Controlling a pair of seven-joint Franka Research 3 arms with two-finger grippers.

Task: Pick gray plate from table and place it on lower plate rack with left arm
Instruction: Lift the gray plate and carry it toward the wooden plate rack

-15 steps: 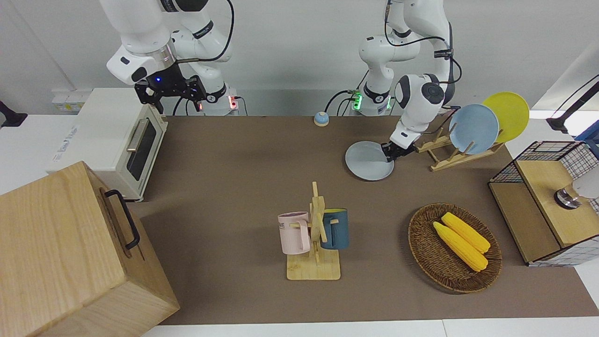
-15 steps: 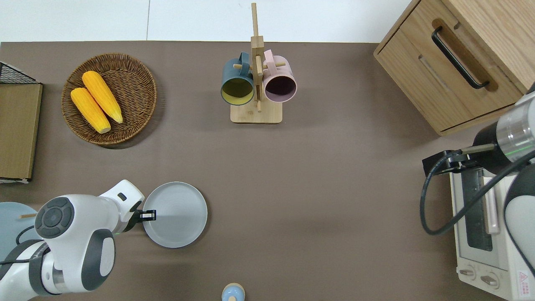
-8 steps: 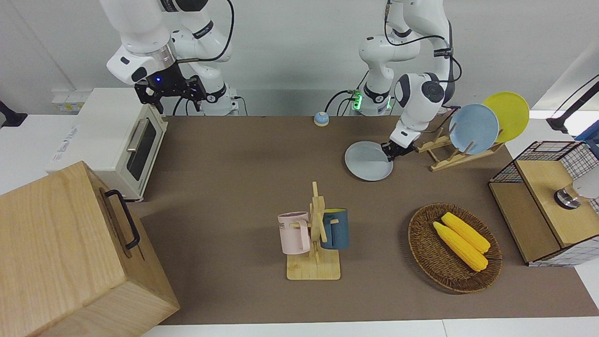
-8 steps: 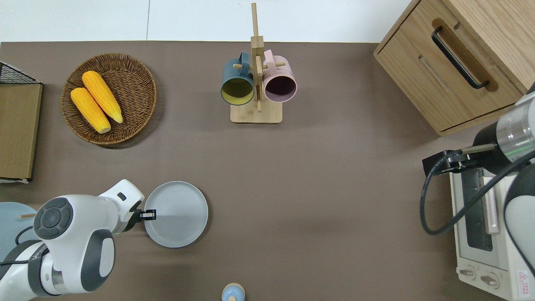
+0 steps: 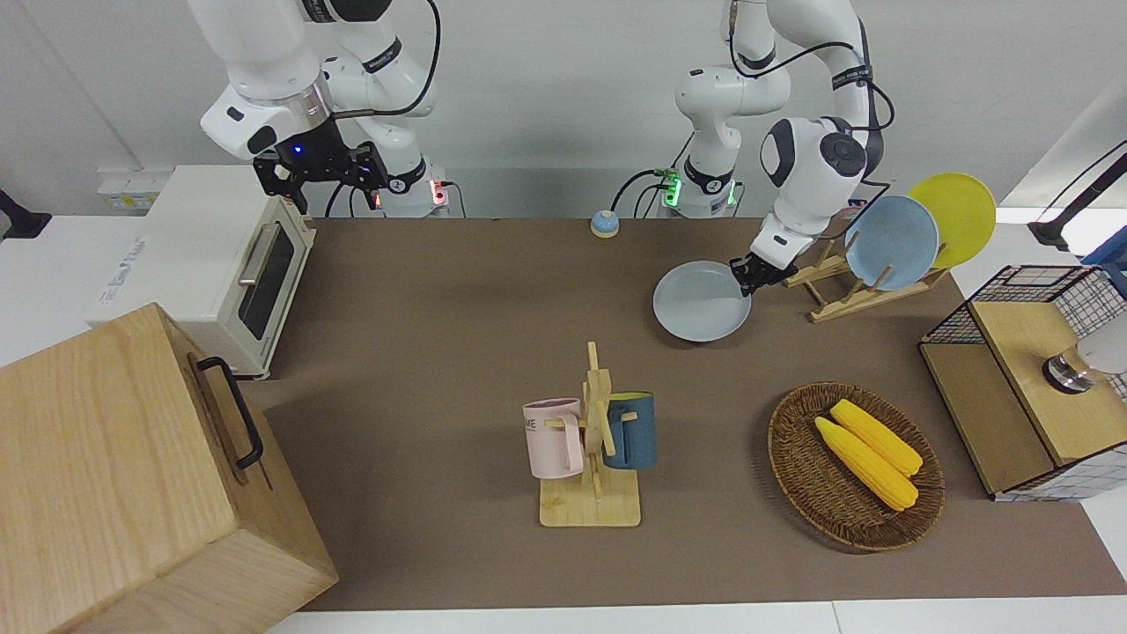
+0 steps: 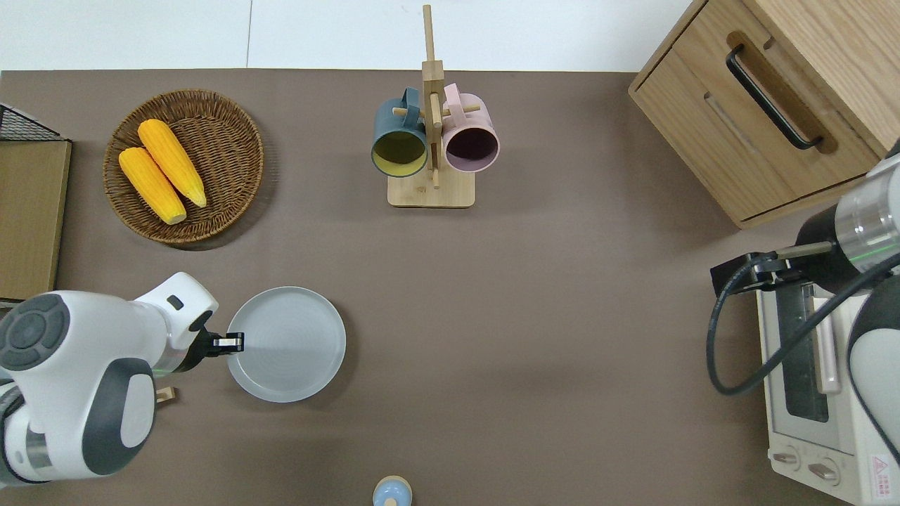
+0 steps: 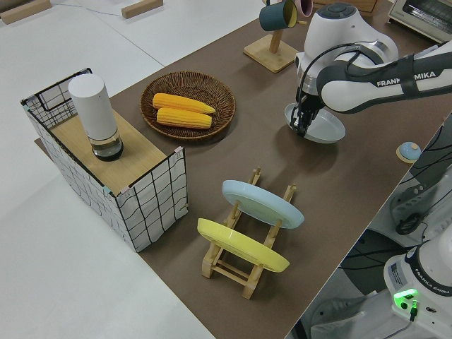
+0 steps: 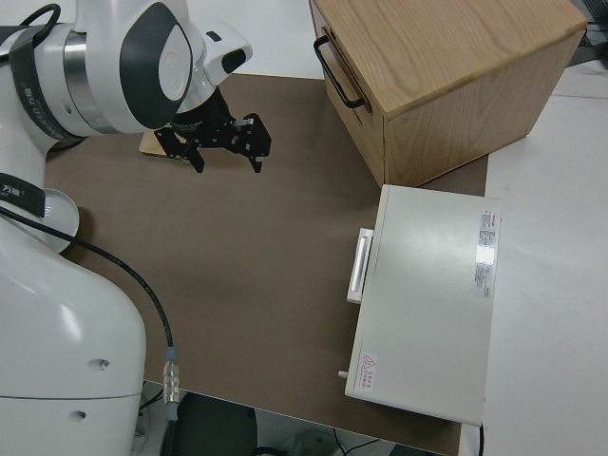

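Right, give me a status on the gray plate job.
Done: the left gripper has the gray plate clamped by its rim and tipped up, its far edge still on the table.

In hand: the plate is held tilted beside the rack.

Left: standing it in a free slot of the rack, which holds a blue plate and a yellow plate. The right arm is parked.

My two arms are glossy white shells with black round joint caps and trailing black cables, my left arm (image 7: 367, 78) lettered FRANKA EMIKA, my right arm (image 5: 264, 97) showing a blue light above its black gripper.
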